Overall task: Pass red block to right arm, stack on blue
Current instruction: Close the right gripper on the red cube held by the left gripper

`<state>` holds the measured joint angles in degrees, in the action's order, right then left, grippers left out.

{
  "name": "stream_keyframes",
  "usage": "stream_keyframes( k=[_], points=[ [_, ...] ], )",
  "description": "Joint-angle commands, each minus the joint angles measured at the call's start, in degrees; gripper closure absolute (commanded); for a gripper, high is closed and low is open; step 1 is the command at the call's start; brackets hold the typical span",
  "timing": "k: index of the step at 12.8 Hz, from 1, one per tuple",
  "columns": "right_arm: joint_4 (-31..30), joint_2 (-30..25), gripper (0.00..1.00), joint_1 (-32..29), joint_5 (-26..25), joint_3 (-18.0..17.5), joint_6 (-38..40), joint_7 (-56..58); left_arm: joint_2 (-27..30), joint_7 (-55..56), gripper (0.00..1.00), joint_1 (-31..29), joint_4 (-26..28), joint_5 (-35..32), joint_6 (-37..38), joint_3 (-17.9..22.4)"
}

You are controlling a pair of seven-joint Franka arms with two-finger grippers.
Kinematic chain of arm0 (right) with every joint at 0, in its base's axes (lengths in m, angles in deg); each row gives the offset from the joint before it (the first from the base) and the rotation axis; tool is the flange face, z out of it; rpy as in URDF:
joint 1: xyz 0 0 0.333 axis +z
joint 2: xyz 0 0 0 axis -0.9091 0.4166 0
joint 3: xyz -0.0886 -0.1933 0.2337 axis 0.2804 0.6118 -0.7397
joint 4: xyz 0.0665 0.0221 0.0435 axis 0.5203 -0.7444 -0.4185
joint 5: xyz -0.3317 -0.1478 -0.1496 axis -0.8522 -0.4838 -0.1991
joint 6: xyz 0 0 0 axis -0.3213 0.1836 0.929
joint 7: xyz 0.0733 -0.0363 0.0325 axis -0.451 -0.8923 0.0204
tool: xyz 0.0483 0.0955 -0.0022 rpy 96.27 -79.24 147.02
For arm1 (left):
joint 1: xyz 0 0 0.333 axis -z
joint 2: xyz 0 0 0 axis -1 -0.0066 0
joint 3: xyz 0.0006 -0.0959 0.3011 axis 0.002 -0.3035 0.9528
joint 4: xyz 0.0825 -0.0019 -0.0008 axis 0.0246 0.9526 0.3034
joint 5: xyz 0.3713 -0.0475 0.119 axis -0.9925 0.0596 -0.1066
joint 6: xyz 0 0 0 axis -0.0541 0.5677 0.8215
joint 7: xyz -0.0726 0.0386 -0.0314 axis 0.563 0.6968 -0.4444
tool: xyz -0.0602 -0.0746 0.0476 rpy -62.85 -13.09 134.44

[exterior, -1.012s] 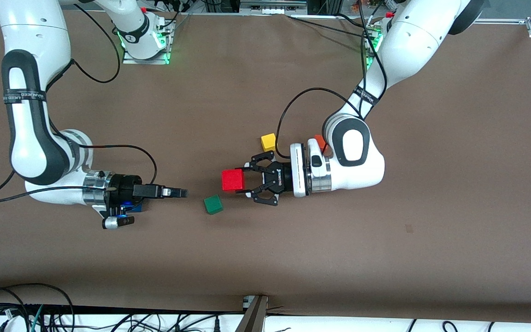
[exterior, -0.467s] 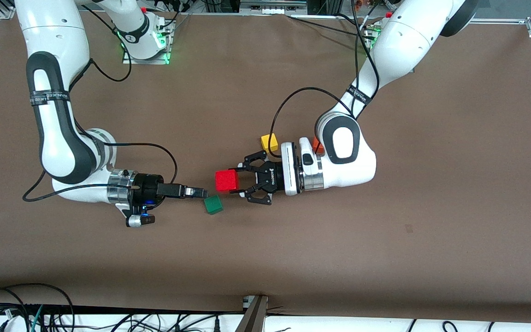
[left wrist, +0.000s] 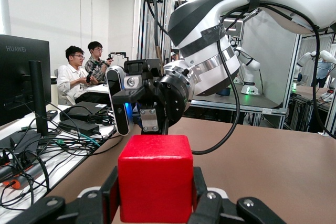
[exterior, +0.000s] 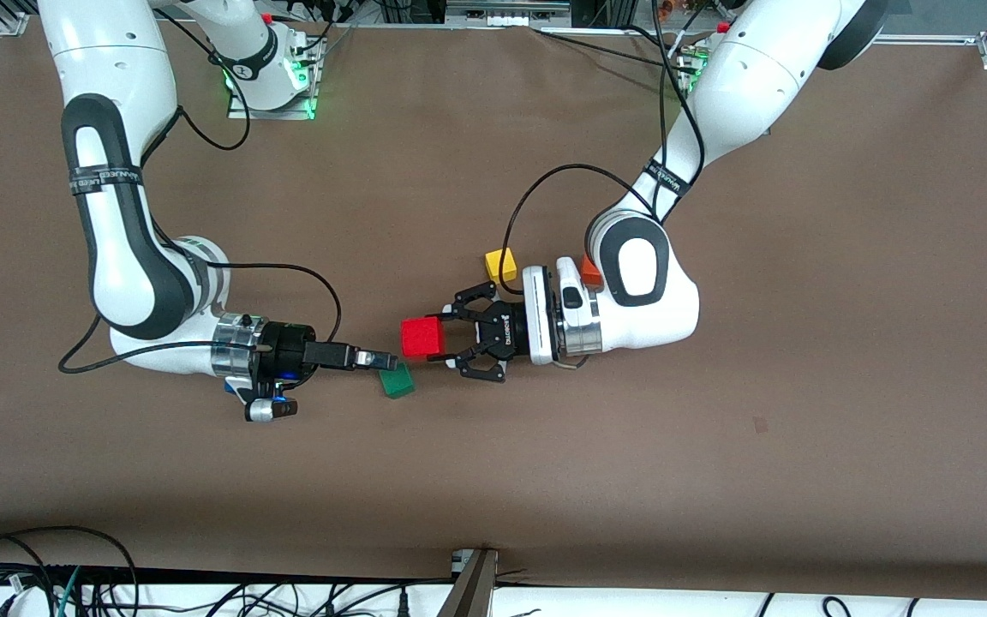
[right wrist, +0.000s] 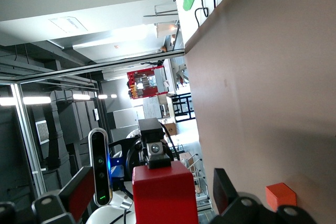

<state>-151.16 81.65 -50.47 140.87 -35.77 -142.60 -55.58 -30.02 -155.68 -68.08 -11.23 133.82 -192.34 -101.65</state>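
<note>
Holding the red block aloft beside the green cube, left gripper is clamped on it; right gripper spread wide, just short of it; handover not made; stacking on blue left, blue cube mostly hidden.

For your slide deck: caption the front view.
Left gripper holds the red block out toward the approaching open right gripper, above the green cube.

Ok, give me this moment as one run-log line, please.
phase: handover | left hand: shut on red block, held in air | right hand: open, above green cube, short of red block | blue cube: mostly hidden
</note>
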Motion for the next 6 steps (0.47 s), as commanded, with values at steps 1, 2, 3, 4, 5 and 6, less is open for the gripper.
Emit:
stream_keyframes(
  k=[1,2,3,4,5,6],
  points=[
    [0.56,0.55,0.01,0.39,1.62,0.05,-0.60,2.33,-0.65,-1.83,1.00,0.44,-1.65,2.56,-0.24,0.15],
    [0.56,0.55,0.01,0.56,1.70,0.05,-0.69,2.33,-0.65,-1.74,1.00,0.44,-1.73,2.56,-0.24,0.15],
    [0.56,0.55,0.01,0.65,1.70,0.05,-0.69,2.42,-0.65,-1.57,1.00,0.44,-1.74,2.56,-0.33,0.15],
    [0.56,0.55,0.03,0.65,1.88,0.05,-0.78,2.42,-0.65,-1.13,1.00,0.44,-1.74,2.56,-0.33,0.15],
    [0.48,0.55,0.07,0.91,2.05,0.05,-1.13,2.42,-0.56,-1.12,1.00,0.44,-1.82,2.56,-0.33,0.15],
    [0.48,0.55,0.13,1.17,2.06,0.05,-1.91,2.42,-0.56,-1.04,1.00,0.52,-1.91,2.56,-0.33,0.15]
  ],
)
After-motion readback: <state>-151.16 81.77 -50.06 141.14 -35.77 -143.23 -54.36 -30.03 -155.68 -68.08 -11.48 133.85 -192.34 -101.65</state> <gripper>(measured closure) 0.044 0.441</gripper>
